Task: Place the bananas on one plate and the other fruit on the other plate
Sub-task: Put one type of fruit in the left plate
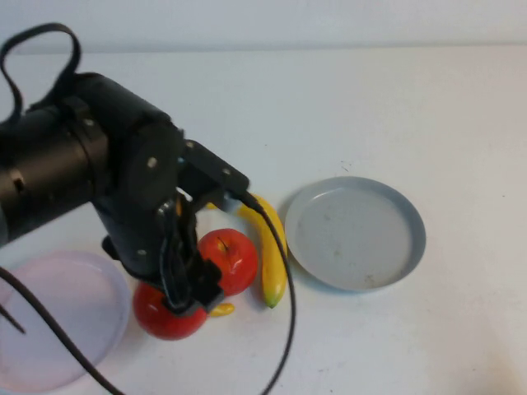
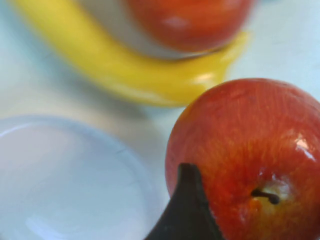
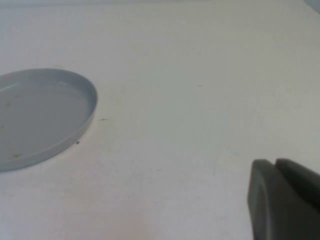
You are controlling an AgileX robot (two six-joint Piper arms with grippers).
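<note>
Surface: white table (image 1: 370, 99).
Apples: you see two, nearer apple (image 1: 165, 314), farther apple (image 1: 229, 257).
Bananas: two, long banana (image 1: 272, 255), small banana (image 1: 221, 309).
Plates: two, grey-blue plate (image 1: 356, 233) right, pink plate (image 1: 58, 317) lower left.
Left gripper (image 1: 188, 292): spread over the nearer apple; whether it grips, you cannot tell.
Right gripper (image 3: 285, 200): closed, holding nothing.

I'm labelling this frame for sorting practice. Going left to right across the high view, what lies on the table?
Pale pink plate → apple under the left gripper → second apple → banana → grey-blue plate. The second banana is mostly hidden, so I leave it out; the right gripper appears only in its own wrist view.
</note>
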